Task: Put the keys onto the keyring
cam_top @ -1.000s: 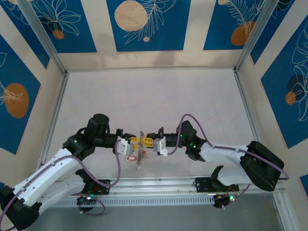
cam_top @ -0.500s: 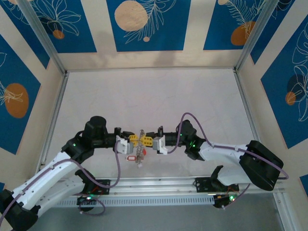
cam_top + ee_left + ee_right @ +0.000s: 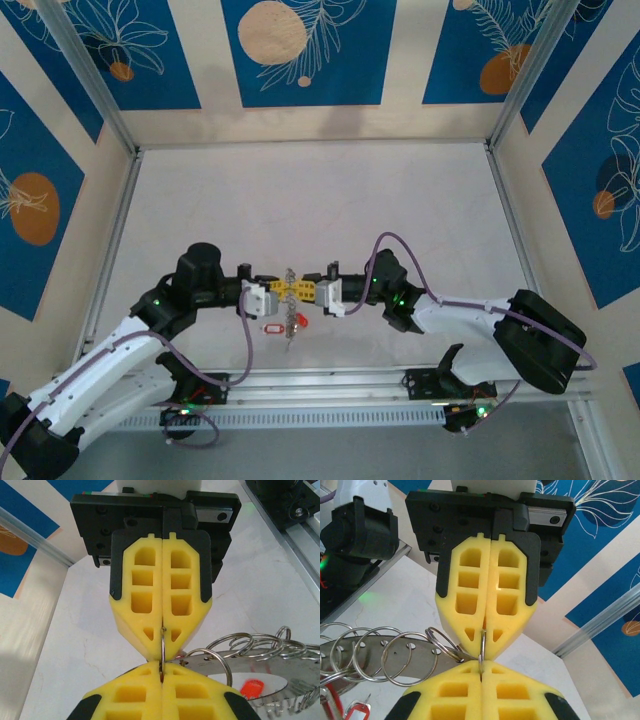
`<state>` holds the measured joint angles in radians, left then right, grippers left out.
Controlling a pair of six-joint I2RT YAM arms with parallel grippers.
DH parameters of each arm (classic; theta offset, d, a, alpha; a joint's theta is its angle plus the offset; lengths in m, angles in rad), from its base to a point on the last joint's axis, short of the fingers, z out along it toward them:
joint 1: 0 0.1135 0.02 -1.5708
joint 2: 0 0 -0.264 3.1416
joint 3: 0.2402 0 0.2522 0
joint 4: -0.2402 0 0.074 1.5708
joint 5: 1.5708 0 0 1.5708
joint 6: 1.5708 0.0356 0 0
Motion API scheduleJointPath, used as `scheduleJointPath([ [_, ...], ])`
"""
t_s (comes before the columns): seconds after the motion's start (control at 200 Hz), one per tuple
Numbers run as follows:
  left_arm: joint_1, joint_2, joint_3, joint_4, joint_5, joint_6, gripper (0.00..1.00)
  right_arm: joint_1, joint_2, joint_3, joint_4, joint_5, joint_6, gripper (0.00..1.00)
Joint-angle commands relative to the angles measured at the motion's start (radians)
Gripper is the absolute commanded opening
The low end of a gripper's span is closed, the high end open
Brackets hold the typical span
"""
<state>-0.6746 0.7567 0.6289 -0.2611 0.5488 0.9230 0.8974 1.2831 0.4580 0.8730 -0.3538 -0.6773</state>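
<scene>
Left claw (image 3: 282, 290): clamped on a split ring (image 3: 162, 652), tip to tip with right claw (image 3: 303, 291).
Right claw: clamped on the same split ring.
Keyring (image 3: 260, 666): hanging just below both claws, more split rings dangling from it.
Risk: likely loss of grip on the thin wire through uneven pull, then a dropped keyring on the surface (image 3: 320, 210).

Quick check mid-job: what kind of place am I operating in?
Likely a robot test cell or lab booth: a white table, aluminium frame posts at its corners, and blue patterned panels walling it in.
</scene>
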Motion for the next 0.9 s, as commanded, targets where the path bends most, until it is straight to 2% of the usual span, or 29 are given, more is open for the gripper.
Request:
scheduleJointPath([
  [0.0, -0.011, 0.008, 0.023, -0.009, 0.006, 0.042, 0.00, 0.014, -0.047, 0.019, -0.056, 0.062, -0.046, 0.27],
  [0.1, -0.024, 0.041, 0.060, -0.142, -0.011, 0.190, 0.00, 0.015, -0.057, 0.024, -0.123, 0.103, -0.063, 0.29],
  [0.375, -0.028, 0.050, 0.074, -0.097, -0.127, 0.086, 0.00, 0.040, -0.051, 0.026, -0.164, 0.216, -0.079, 0.27],
  [0.895, -0.028, 0.099, 0.098, -0.092, -0.125, 0.019, 0.00, 0.076, 0.003, 0.056, -0.134, 0.306, -0.044, 0.19],
])
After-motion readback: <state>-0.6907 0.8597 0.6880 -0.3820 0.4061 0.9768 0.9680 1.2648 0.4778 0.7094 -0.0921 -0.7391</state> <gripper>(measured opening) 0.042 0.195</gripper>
